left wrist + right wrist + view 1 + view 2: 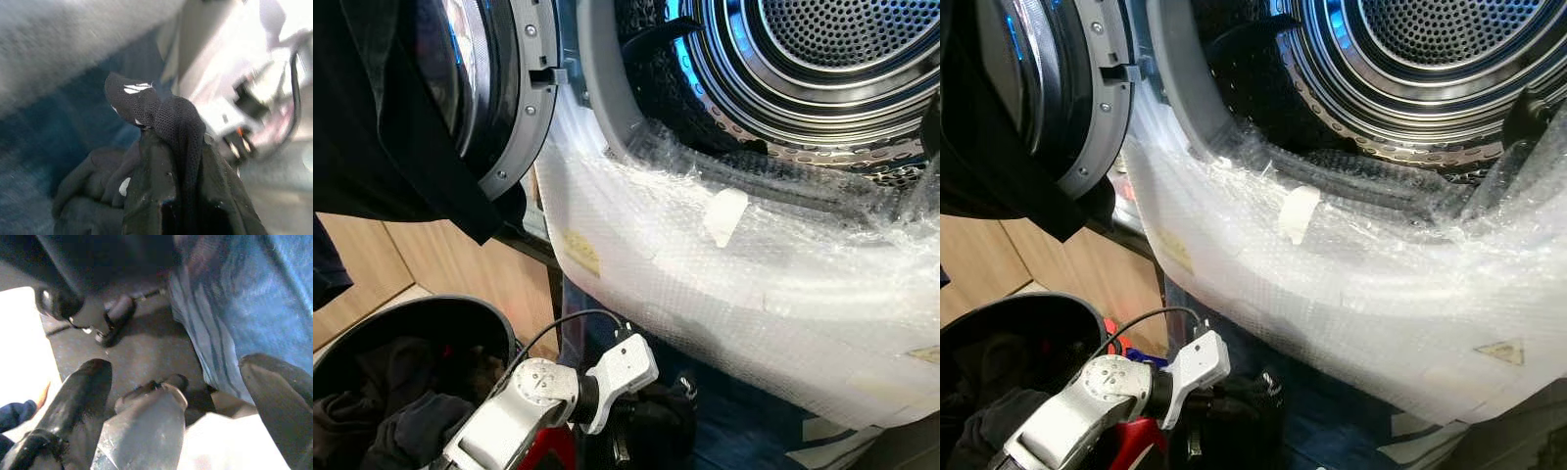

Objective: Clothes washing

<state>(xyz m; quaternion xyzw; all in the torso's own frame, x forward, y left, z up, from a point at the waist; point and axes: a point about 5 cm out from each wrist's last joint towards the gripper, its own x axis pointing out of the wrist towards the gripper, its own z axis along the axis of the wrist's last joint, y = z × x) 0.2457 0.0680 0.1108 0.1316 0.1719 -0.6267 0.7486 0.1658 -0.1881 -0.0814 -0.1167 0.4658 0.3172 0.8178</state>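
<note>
The washing machine's steel drum (pixel 822 59) stands open, and its door (pixel 499 88) is swung to the left. A black garment (pixel 382 127) hangs over that door. Low in front of the washer, my left gripper (pixel 631 426) is shut on a black mesh garment (pixel 171 122), which drapes over its fingers (pixel 151 186). A dark round basket (pixel 460 308) at lower left holds more dark clothes (pixel 401 411). In the right wrist view my right gripper (pixel 176 364) hangs open over the floor with nothing between its fingers (pixel 78 391).
Bubble wrap (pixel 724 274) covers the washer's front below the opening. Blue cloth (pixel 744 431) lies on the floor under the washer front, and blue striped fabric (pixel 244 298) lies near the right gripper. Wooden panels (pixel 440 264) stand at the left.
</note>
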